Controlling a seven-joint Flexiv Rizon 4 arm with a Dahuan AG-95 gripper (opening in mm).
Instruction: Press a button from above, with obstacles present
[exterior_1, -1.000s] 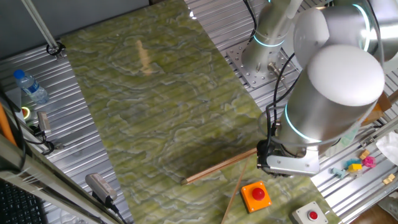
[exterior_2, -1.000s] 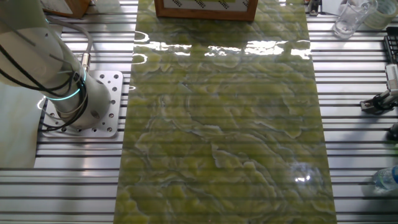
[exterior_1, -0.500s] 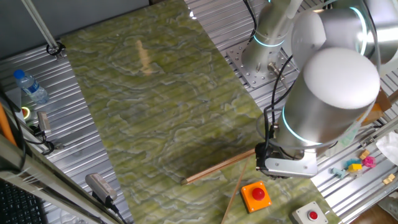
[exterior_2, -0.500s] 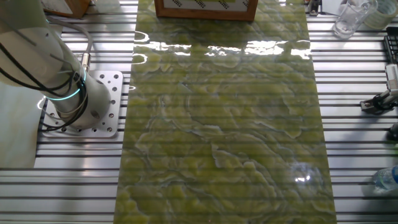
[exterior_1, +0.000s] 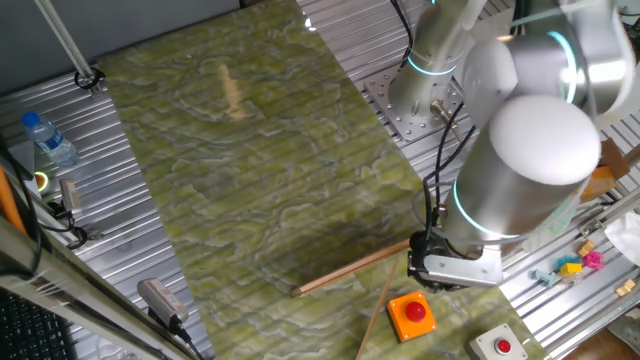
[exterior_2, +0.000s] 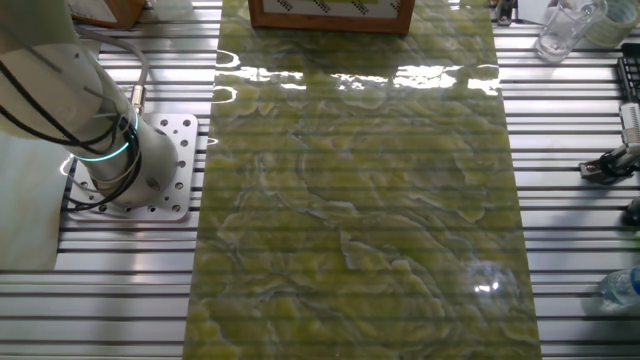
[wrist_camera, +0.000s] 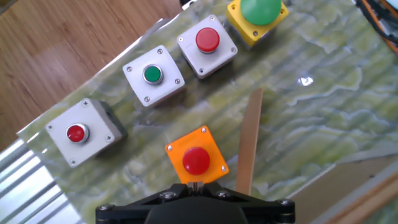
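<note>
With its black body, the gripper (wrist_camera: 194, 208) fills the bottom edge of the hand view, and it is clenched. Just above it sits the orange button (wrist_camera: 196, 158). A stick (wrist_camera: 249, 144) lies just right of it; the top edge of a standing wooden frame lies at lower centre of one fixed view.

The worktop (exterior_1: 250, 180) carried a green marbled mat over ribbed metal slats (exterior_2: 570, 210). Wood-plank flooring (wrist_camera: 68, 43) showed at 10 o'clock in the hand view. Overhead light glared on the mat (exterior_2: 350, 78) at 12 o'clock.
</note>
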